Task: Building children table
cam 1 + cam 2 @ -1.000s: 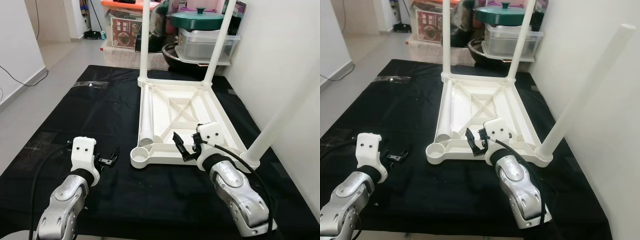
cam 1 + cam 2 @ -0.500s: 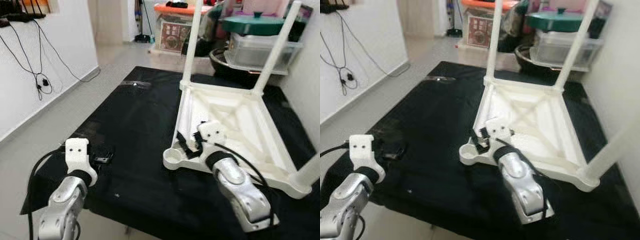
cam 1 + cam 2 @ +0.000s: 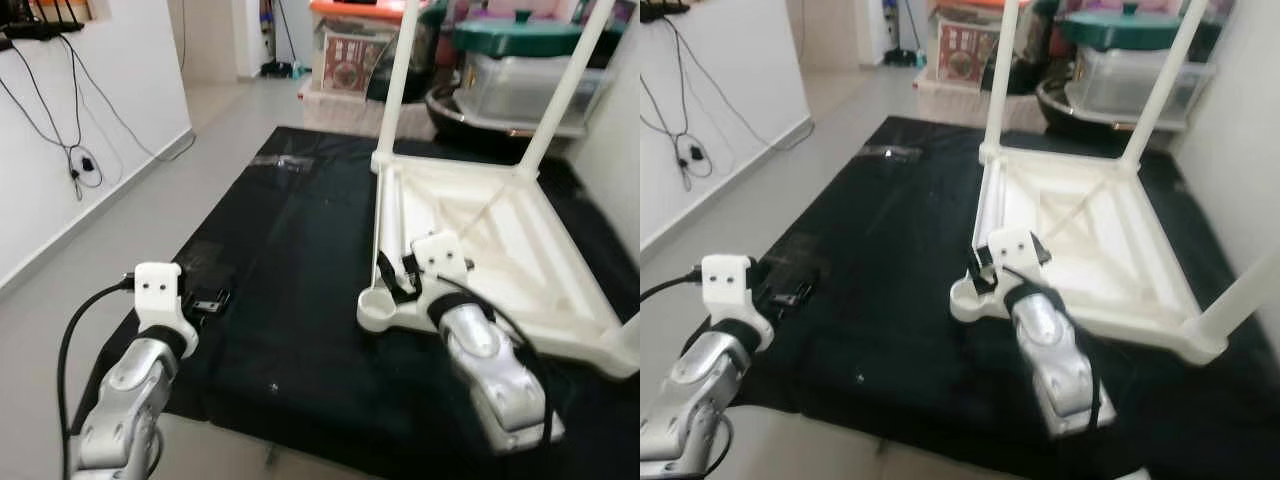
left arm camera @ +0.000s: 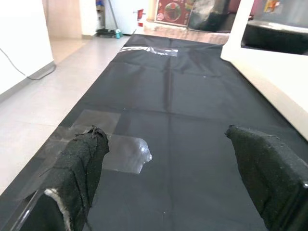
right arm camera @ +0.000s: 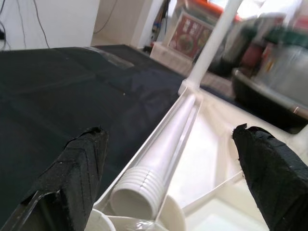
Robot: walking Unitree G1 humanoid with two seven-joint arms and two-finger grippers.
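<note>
The white children table [image 3: 500, 235] lies upside down on a black mat [image 3: 300, 260], right of frame centre, with two legs [image 3: 400, 75] standing upright at its far corners. A loose leg [image 5: 163, 154] lies inside the left frame rail. The right gripper [image 5: 168, 163] hovers over the near-left corner socket [image 3: 378, 308], fingers [image 5: 77, 168] spread wide, empty. The left gripper [image 4: 168, 192] is at lower left over the mat, fingers spread, empty. A red box label [image 3: 350, 60] at top is unreadable.
</note>
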